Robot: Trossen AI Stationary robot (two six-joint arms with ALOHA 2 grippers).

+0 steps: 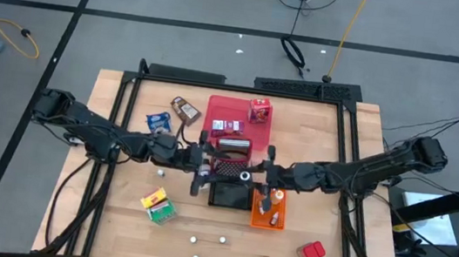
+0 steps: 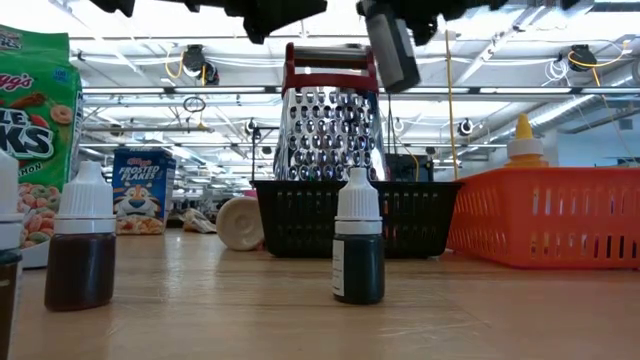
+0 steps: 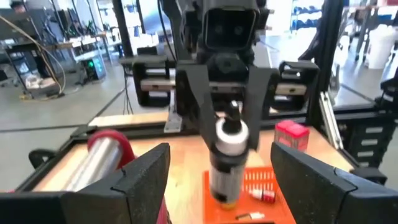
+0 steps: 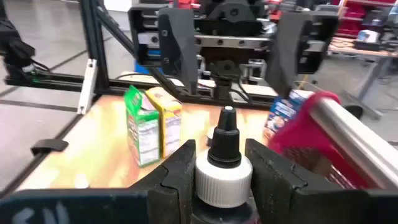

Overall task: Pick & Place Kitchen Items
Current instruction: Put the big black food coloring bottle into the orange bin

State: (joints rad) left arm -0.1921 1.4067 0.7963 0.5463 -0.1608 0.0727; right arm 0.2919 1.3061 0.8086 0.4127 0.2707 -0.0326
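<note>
My right gripper (image 4: 224, 168) is shut on a dark bottle (image 3: 224, 162) with a white cap and black nozzle, held in the air over the black wire basket (image 1: 230, 194) at mid-table. My left gripper (image 3: 219, 158) faces it from the table's left, open, its fingers short of the bottle and touching nothing. In the high view the two grippers, left (image 1: 204, 174) and right (image 1: 256, 177), are close together. A red box (image 1: 260, 110) sits on the red tray (image 1: 219, 110). Yellow-green boxes (image 1: 159, 205), a blue pack (image 1: 158, 121) and a brown pouch (image 1: 184, 110) lie on the table. My right gripper pinches the bottle's white ribbed cap (image 4: 224, 180) between its two fingers, one on each side. The fingers come in level from the table's right. The bottle stands about upright, nozzle (image 4: 227, 134) up, its dark body (image 3: 221, 183) hanging below the fingers, lifted clear.
A metal grater with a red handle (image 2: 328, 120) stands in the basket. The orange bin (image 1: 269, 212) beside it holds small bottles. A red box (image 1: 311, 251) lies near the front right. Small white pieces (image 1: 195, 240) and dark bottles (image 2: 358, 250) stand toward the near edge.
</note>
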